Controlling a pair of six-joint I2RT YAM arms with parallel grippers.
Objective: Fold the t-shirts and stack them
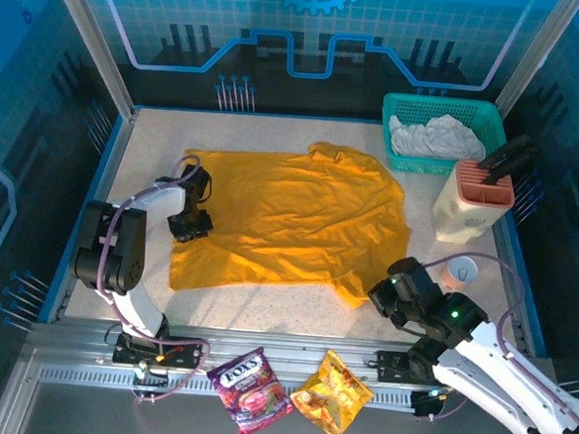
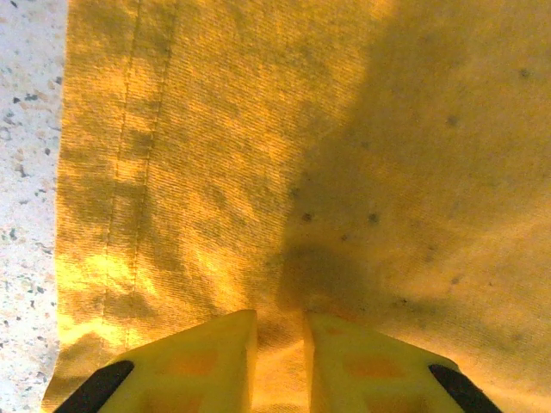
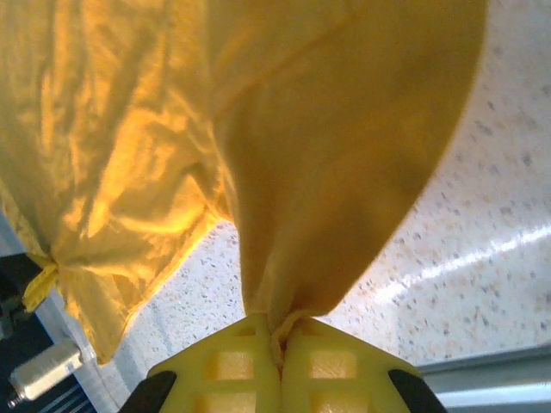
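The golden-orange t-shirt [image 1: 289, 217] is spread, rumpled, over the middle of the worktop [image 1: 150, 148]. The left claw [image 1: 190, 223] is set down on the shirt's left border, toward the worktop's left edge. In the left wrist view its fingers [image 2: 207, 361] are seen narrowly parted, with a pucker of the orange cloth in the gap between them. Whether that cloth is pinched cannot be told. The shirt's stitched hem is seen running beside the bare speckled surface.

The right claw [image 1: 381, 295] is placed at the shirt's near right end, toward the near edge of the worktop. In the right wrist view its fingers [image 3: 232, 370] are pressed together on a gathered bunch of the cloth, which is raised clear of the speckled surface and stretches away from the jaws.

The whitish-grey t-shirt [image 1: 436, 136] is crumpled inside a teal basket [image 1: 401, 108] at the far right corner. Just nearer than the basket a cream container [image 1: 464, 214] is stood by the right edge, and a small cup [image 1: 459, 274] nearer again. Two snack packets — one purple [image 1: 250, 388], one orange [image 1: 332, 392] — are laid beyond the near edge, between the arm bases.
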